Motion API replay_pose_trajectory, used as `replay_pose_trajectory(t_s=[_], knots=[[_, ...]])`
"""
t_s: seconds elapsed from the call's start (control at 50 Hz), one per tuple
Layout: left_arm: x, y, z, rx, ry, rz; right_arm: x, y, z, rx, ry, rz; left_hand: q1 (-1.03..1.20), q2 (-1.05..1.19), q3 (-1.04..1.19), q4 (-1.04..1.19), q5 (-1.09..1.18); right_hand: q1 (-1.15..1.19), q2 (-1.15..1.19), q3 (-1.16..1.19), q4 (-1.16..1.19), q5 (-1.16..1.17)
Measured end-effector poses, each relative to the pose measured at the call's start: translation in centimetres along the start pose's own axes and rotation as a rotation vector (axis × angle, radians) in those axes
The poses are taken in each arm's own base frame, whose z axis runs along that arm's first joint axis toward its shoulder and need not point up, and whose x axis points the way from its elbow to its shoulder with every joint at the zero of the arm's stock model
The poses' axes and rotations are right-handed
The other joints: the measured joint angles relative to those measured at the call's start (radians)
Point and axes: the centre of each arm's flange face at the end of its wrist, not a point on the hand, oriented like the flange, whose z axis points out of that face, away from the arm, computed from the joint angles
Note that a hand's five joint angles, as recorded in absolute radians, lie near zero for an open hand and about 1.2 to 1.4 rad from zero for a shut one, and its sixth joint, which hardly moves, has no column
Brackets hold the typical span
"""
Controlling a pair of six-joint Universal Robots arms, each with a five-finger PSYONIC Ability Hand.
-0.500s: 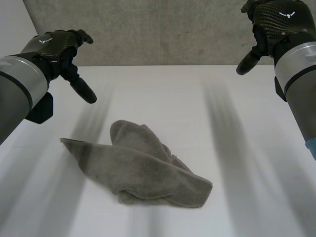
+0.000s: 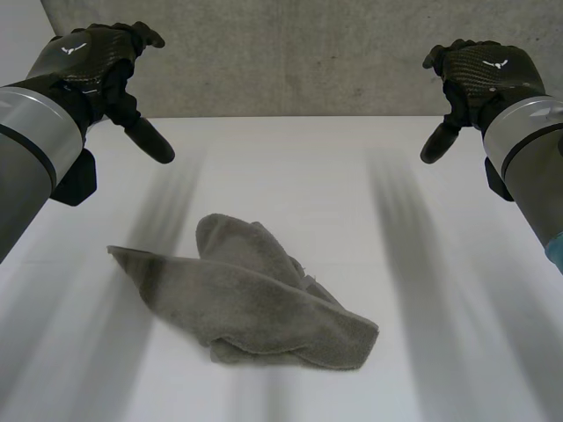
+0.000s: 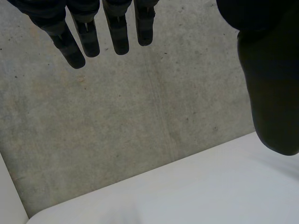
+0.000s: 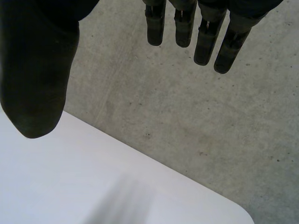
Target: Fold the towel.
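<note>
A grey towel (image 2: 251,294) lies crumpled in a loose heap on the white table (image 2: 352,176), near its front middle. My left hand (image 2: 92,66) hovers high above the table's far left, well away from the towel, fingers (image 3: 79,32) straight and thumb (image 3: 273,93) spread, holding nothing. My right hand (image 2: 479,75) hangs over the far right side, likewise apart from the towel, its fingers (image 4: 205,32) straight, its thumb (image 4: 35,74) out and nothing in it.
A grey concrete wall (image 2: 290,53) rises behind the table's far edge. In both wrist views the table's far edge (image 3: 163,186) meets the wall (image 4: 210,116) beyond the fingertips.
My right hand has come down and slightly inward. My left hand has risen a little toward the far left. The towel has not moved.
</note>
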Motion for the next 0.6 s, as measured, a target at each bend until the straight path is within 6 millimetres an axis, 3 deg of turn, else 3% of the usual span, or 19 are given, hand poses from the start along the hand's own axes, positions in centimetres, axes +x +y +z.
replay_pose_trajectory(t_s=[0.14, 0.24, 0.3, 0.4, 0.44, 0.6], knots=[[0.1, 0.3, 0.1, -0.015, 0.005, 0.011, -0.6, -0.1, 0.0, 0.019, -0.064, -0.026, 0.000, 0.004, 0.007, 0.003, 0.044, 0.000, 0.000, 0.000, 0.000, 0.000], [0.1, 1.0, 0.0, -0.051, 0.018, 0.068, -1.9, 0.2, -0.6, 0.028, -0.216, -0.103, 0.000, 0.004, 0.007, 0.002, 0.046, 0.000, 0.000, 0.000, 0.000, 0.000], [0.0, 2.1, -0.2, -0.094, 0.031, 0.135, -2.7, 1.4, -1.5, 0.001, -0.335, -0.151, 0.000, 0.004, 0.007, 0.001, 0.046, 0.000, 0.000, 0.000, 0.000, 0.000], [-0.7, 5.0, -0.2, -0.189, 0.038, 0.236, -3.7, 5.2, -3.1, -0.119, -0.467, -0.170, 0.000, 0.004, 0.007, 0.000, 0.046, 0.000, 0.000, 0.000, 0.000, 0.000], [-1.4, 7.0, 0.0, -0.254, 0.032, 0.273, -4.1, 7.6, -3.8, -0.196, -0.499, -0.156, 0.000, 0.004, 0.007, 0.000, 0.045, -0.001, 0.000, 0.000, 0.000, 0.000], [-2.9, 13.6, 0.7, -0.459, 0.024, 0.322, -4.9, 14.5, -4.8, -0.352, -0.508, -0.080, 0.000, 0.002, 0.007, 0.000, 0.044, -0.001, 0.000, 0.000, 0.000, 0.000]])
